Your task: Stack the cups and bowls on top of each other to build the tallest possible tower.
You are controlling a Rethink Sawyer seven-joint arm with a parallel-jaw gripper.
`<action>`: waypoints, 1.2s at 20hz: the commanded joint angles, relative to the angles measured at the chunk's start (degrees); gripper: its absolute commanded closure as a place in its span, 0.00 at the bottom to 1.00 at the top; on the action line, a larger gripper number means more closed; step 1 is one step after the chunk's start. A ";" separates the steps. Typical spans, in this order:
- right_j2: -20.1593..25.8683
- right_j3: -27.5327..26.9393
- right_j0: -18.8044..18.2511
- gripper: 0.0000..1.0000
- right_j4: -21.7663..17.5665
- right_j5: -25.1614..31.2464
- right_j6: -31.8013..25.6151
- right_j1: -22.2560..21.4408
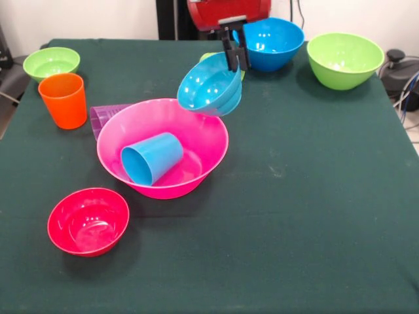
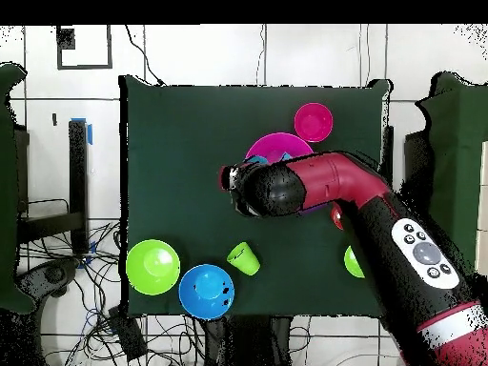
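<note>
My gripper [image 1: 234, 63] is shut on the far rim of a small light blue bowl [image 1: 208, 86] and holds it tilted in the air, just above the far right rim of the large pink bowl [image 1: 196, 131]. A light blue cup [image 1: 152, 157] lies on its side inside the pink bowl. A purple cup [image 1: 103, 118] lies on its side behind the pink bowl's left edge. An orange cup [image 1: 63, 99] stands upright at the left. A light green cup [image 1: 208, 57] is mostly hidden behind the held bowl. In the overhead view the arm [image 2: 315, 186] covers the gripper and most of the pink bowl [image 2: 276, 148].
A small red bowl [image 1: 88, 220] sits at the near left. A small green bowl [image 1: 51, 63] sits at the far left corner. A medium blue bowl [image 1: 272, 43] and a medium green bowl [image 1: 344, 59] stand at the far right.
</note>
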 commanded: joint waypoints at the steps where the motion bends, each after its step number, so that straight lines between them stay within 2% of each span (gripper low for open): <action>1: 1.60 1.47 0.97 1.00 -4.00 3.00 -15.43 3.20; 24: 2.53 1.15 -0.54 1.00 -4.34 2.95 -15.98 4.18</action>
